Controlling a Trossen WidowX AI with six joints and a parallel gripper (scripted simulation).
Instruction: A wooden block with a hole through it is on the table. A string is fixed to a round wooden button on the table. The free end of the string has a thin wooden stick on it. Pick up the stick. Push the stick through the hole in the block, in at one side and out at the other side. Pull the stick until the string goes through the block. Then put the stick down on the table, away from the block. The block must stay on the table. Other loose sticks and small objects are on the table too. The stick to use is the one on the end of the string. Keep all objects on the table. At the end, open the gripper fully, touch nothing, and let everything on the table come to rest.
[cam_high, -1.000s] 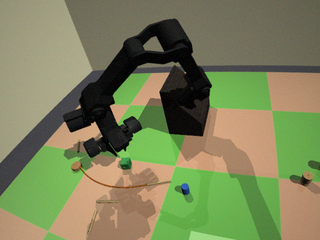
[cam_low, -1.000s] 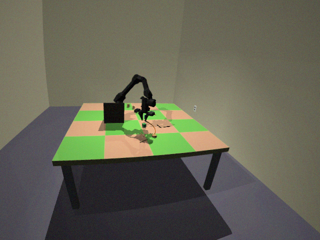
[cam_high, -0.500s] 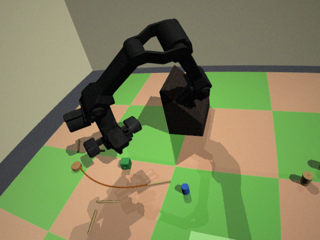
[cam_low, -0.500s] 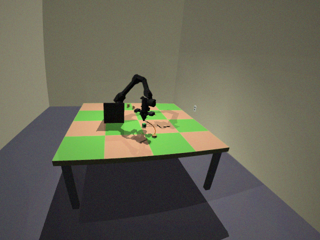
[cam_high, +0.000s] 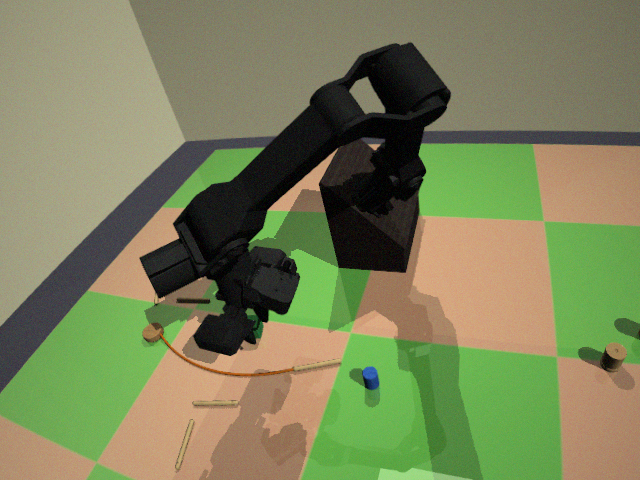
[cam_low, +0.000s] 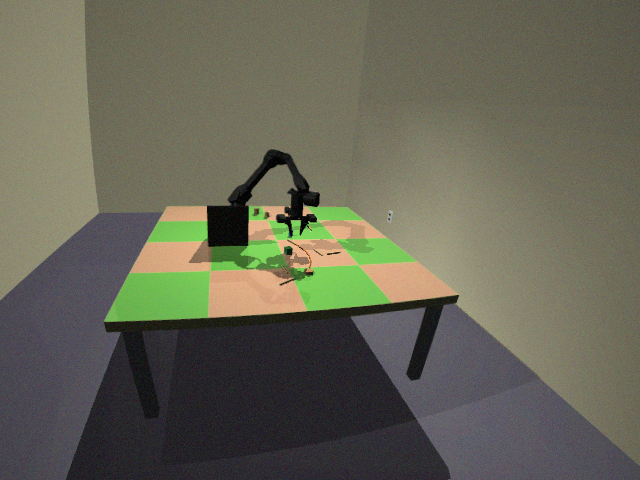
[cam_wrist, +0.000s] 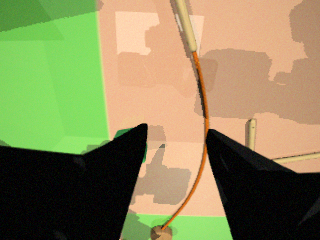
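The stick lies on the table at the end of the orange string. The string curves to the round wooden button. The block is green and stands on the table inside the string's curve. In the top view it is mostly hidden by the gripper; its hole cannot be made out. My gripper is partly open, empty and above the table. In the wrist view its left finger covers much of the block and its right fingertip overlaps the string.
Loose sticks lie outside the curve; another loose stick lies near the button. A blue cylinder stands beyond the stick's free end. A wooden cylinder stands far right. A large dark box stands near the arm's base.
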